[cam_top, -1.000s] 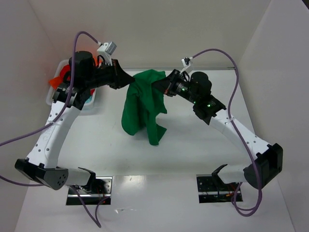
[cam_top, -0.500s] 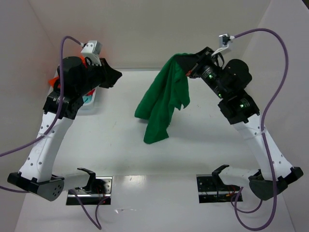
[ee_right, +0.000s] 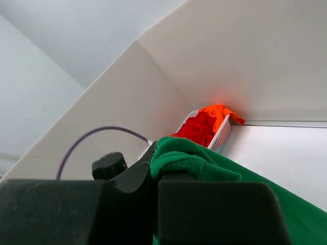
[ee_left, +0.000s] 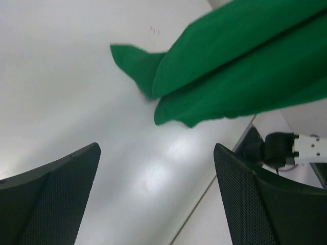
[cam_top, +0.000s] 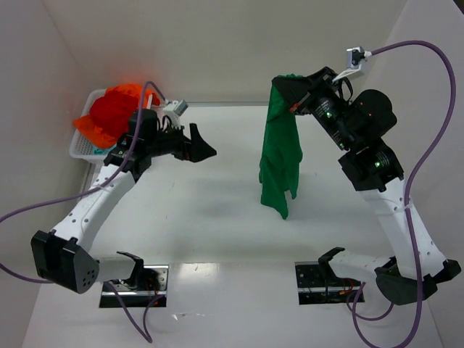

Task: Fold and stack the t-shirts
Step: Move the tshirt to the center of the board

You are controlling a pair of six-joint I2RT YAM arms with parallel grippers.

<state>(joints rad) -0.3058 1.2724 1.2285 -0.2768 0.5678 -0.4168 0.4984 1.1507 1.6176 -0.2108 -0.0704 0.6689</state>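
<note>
A bright green t-shirt [cam_top: 281, 156] hangs in a long drape from my right gripper [cam_top: 288, 88], which is shut on a bunched edge of the green t-shirt [ee_right: 190, 159] high above the table's far right. Its lower end [ee_left: 230, 71] dangles just above the table. My left gripper [cam_top: 203, 150] stands open and empty over the table's left middle, well apart from the cloth; its black meshed fingers [ee_left: 245, 199] frame bare table. Red and orange t-shirts [cam_top: 114, 112] are heaped in a white slotted basket [cam_top: 81, 148] at the far left corner.
White walls close in the table at the back and both sides. The basket [ee_right: 220, 133] with red and orange cloth stands against the back wall. Two arm bases [cam_top: 134, 277] sit at the near edge. Purple cables loop beside each arm.
My left gripper has let go of the green t-shirt, opened and dropped toward the table. The right arm has lifted the shirt up and to the right, so it now hangs straight.
</note>
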